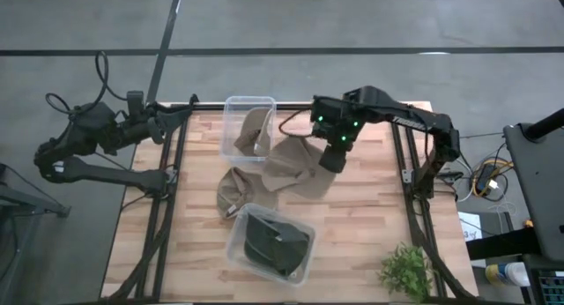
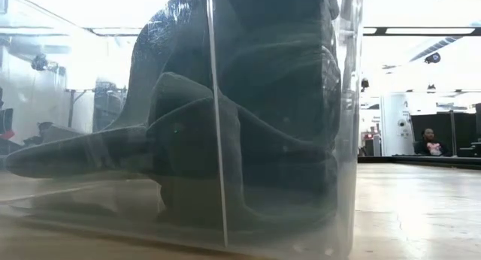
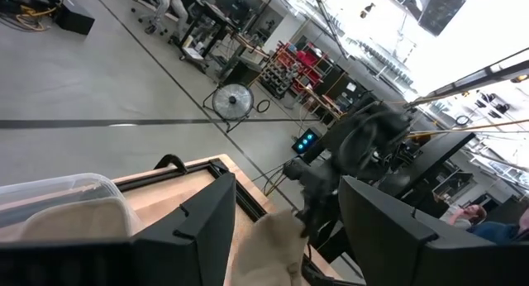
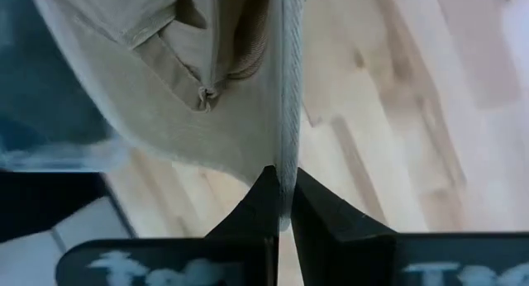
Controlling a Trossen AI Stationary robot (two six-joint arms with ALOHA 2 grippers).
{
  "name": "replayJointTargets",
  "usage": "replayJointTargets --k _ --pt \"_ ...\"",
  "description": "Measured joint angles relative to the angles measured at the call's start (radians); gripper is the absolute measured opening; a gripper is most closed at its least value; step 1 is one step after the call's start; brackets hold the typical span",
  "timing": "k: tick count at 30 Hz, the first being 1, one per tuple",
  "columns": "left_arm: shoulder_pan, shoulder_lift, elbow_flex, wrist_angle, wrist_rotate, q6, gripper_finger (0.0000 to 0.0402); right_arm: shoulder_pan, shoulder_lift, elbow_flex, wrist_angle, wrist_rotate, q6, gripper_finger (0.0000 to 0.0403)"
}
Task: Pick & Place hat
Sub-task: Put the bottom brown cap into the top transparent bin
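A tan brimmed hat (image 1: 295, 168) spreads out beside my right gripper (image 1: 333, 157), which is shut on its brim over the table's far middle; the right wrist view shows the hat (image 4: 165, 79) close up, beyond the shut gripper (image 4: 283, 191). A second tan hat (image 1: 236, 192) lies on the table to the left. More tan cloth fills the far clear bin (image 1: 231, 107). Dark hats (image 1: 275, 243) fill the near clear bin (image 1: 236, 252), which blocks the low view (image 2: 346, 140). My left gripper (image 3: 285, 203) is open, parked off the table's far left corner. My right gripper pinches the tan hat's brim at its edge (image 4: 285, 158) between its two fingers (image 4: 258, 205); the thin edge runs straight into the gap. The fingers point down from above. The hat spreads away toward the table's left; whether its lower part rests on the table I cannot tell.
A small green plant (image 1: 407, 270) stands at the near right corner. Black frame rails (image 1: 160, 208) run along the table's left and right sides. Bare wood (image 1: 370, 217) lies right of the near bin. A person (image 2: 430, 143) sits far off in the room.
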Motion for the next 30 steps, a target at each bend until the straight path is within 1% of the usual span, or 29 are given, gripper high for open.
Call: replayJointTargets --k 4,5,9,12,14,18,22,24,28,30 --pt "0.0 0.0 0.0 0.0 0.0 0.005 0.0208 -0.007 0.0 0.094 0.031 0.023 0.042 0.0012" --pt "0.0 0.001 0.0 0.0 0.0 0.005 0.0208 -0.007 0.0 0.116 0.048 0.048 0.052 0.0012" --pt "0.0 0.013 0.0 0.001 0.0 -0.022 0.0208 -0.005 0.0 0.202 0.128 0.248 0.122 0.0012" --pt "0.0 0.031 0.0 0.002 0.006 -0.057 0.0208 -0.008 0.0 0.249 0.233 0.389 0.194 0.0012" --pt "0.0 0.046 0.0 0.003 0.008 -0.067 0.0208 -0.007 0.0 0.272 0.312 0.485 0.206 0.0012" --pt "0.0 0.094 0.0 0.007 -0.002 -0.074 0.0208 -0.006 -0.002 0.284 0.481 0.605 0.211 0.0012" --pt "0.0 0.152 0.0 0.042 -0.009 -0.074 0.0208 -0.007 -0.001 0.261 0.637 0.628 0.217 0.0012" --pt "0.0 0.181 0.0 0.098 -0.009 -0.072 0.0208 -0.005 0.007 0.248 0.689 0.645 0.216 0.0012" --pt "0.0 0.234 0.0 0.215 -0.012 -0.026 0.0208 -0.005 0.04 0.244 0.717 0.648 0.218 0.0012" --pt "0.0 0.26 -0.002 0.222 -0.041 0.003 0.0208 -0.004 0.053 0.243 0.719 0.637 0.229 0.0012"
